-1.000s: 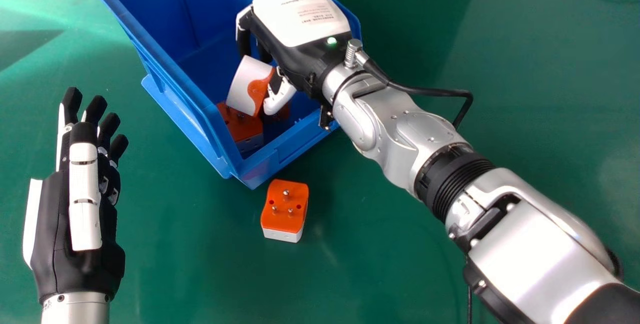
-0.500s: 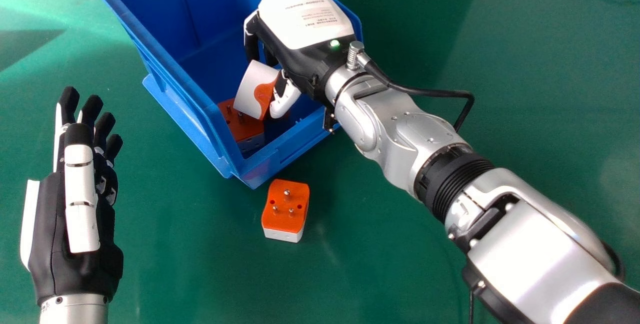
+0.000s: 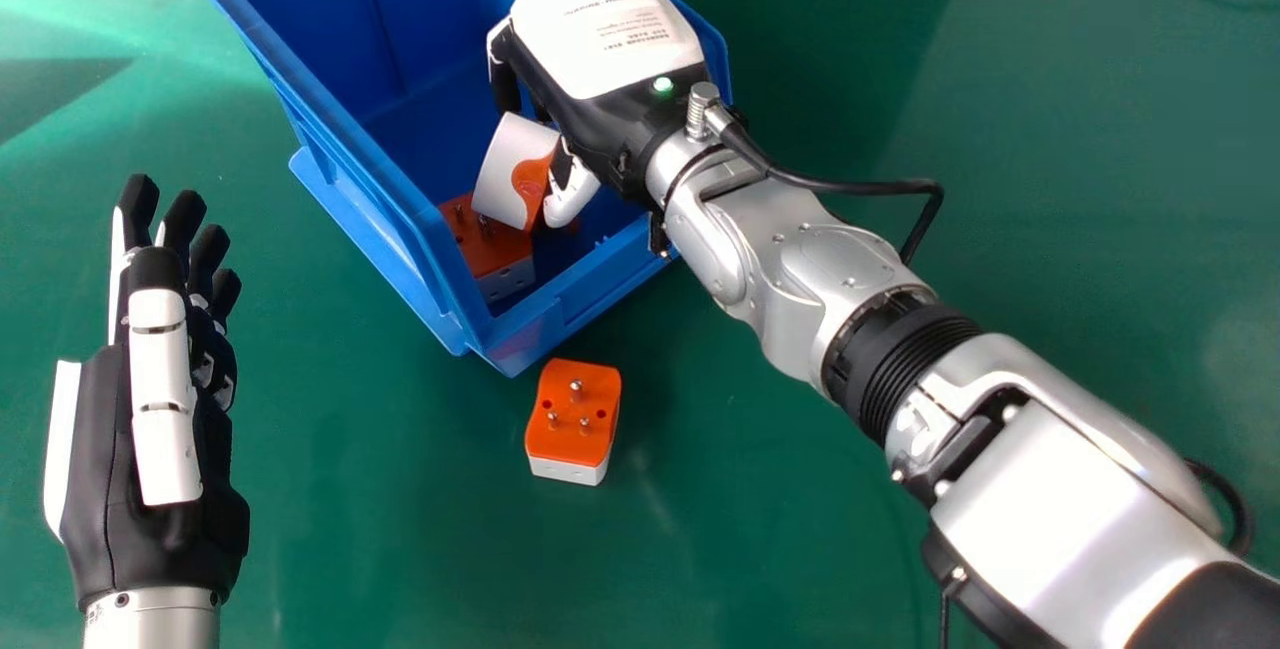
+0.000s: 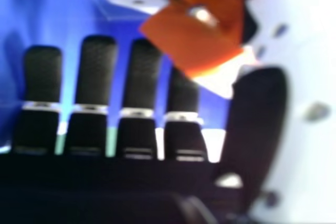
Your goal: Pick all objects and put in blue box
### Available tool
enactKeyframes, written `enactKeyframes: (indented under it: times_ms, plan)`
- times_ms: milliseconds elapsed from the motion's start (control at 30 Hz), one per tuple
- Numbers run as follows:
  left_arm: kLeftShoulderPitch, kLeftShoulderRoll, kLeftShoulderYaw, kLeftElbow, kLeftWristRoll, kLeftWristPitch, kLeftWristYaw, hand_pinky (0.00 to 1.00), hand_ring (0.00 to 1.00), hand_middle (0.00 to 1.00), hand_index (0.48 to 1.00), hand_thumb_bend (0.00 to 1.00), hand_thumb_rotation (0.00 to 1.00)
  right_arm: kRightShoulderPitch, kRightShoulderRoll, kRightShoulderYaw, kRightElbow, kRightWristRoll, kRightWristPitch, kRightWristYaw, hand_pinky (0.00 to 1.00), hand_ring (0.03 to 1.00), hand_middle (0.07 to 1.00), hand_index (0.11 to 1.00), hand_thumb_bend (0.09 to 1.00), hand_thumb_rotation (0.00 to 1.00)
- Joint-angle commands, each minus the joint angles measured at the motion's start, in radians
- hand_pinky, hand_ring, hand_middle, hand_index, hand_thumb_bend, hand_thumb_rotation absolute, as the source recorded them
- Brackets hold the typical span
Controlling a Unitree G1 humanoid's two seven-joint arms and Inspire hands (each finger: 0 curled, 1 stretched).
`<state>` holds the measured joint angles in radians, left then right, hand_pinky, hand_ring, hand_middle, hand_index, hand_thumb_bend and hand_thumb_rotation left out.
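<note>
My right hand [image 3: 603, 54] is down inside the blue box [image 3: 558, 317], its fingers part curled and its thumb [image 3: 572, 197] closed in against them, with the tilted adapter [image 3: 503, 174] pinched between. I judge this to be the release. To do it well I'd lower a little until the piece is almost bearing on something, then ease the thumb away first and let the fingers follow, so it slides off rather than drops. I'd also keep the knuckles off the rim on the way out.

The piece in my grip has a smooth, rounded white shell and an orange part with a curved edge; the right hand view shows a metal pin on its orange side. It leans over the boxed adapter [image 3: 488, 247], which sits in the near corner with its orange, pinned face up, so the two could catch on each other's pins. A small shift toward the open floor of the box would probably give a cleaner landing.

Beyond the near wall, the loose adapter [image 3: 573, 419] lies on the green counter [image 3: 380, 519], orange face and three pins up, white base below; I'd take that next. My left hand [image 3: 165, 409] is off at the view's left, fingers straight, holding nothing.
</note>
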<state>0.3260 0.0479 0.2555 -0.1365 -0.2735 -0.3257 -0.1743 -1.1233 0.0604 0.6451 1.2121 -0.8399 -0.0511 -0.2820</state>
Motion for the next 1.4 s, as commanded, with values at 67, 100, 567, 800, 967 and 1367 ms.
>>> enactKeyframes:
  times_ms: [67, 100, 567, 800, 967, 1367]
  plan:
    - [-0.004, -0.004, -0.001, -0.005, 0.008, -0.026, 0.003, 0.99, 0.97, 0.98, 1.000, 0.44, 0.97, -0.045, -0.015, -0.003, -0.022, 0.008, 0.006, 0.013, 0.62, 0.738, 0.796, 0.822, 0.595, 0.43]
    - [-0.004, -0.004, -0.001, -0.006, 0.007, -0.024, 0.004, 0.98, 0.97, 0.98, 1.000, 0.44, 0.97, -0.046, -0.016, -0.003, -0.024, 0.009, 0.005, 0.016, 0.65, 0.773, 0.826, 0.851, 0.597, 0.46]
    - [-0.013, -0.002, -0.002, 0.007, 0.006, -0.032, -0.001, 0.96, 0.96, 0.97, 1.000, 0.45, 0.94, -0.051, -0.020, 0.001, -0.041, 0.002, 0.009, 0.014, 0.87, 0.971, 0.992, 0.994, 0.575, 0.60]
    - [-0.016, 0.000, 0.002, 0.011, 0.003, -0.031, -0.003, 0.97, 0.96, 0.97, 1.000, 0.45, 0.93, -0.047, -0.024, -0.001, -0.055, 0.004, 0.006, 0.012, 0.90, 0.995, 0.999, 0.999, 0.576, 0.59]
    - [-0.015, -0.002, 0.002, 0.016, 0.006, -0.039, -0.002, 0.96, 0.96, 0.97, 1.000, 0.45, 0.93, -0.039, -0.038, -0.006, -0.093, 0.007, 0.000, 0.011, 0.91, 0.999, 1.000, 1.000, 0.587, 0.57]
    - [-0.014, -0.018, -0.004, 0.022, 0.003, -0.046, 0.006, 0.93, 0.95, 0.96, 0.990, 0.47, 0.88, 0.082, -0.169, -0.017, -0.423, -0.010, 0.015, 0.059, 0.89, 0.997, 1.000, 1.000, 0.584, 0.53]
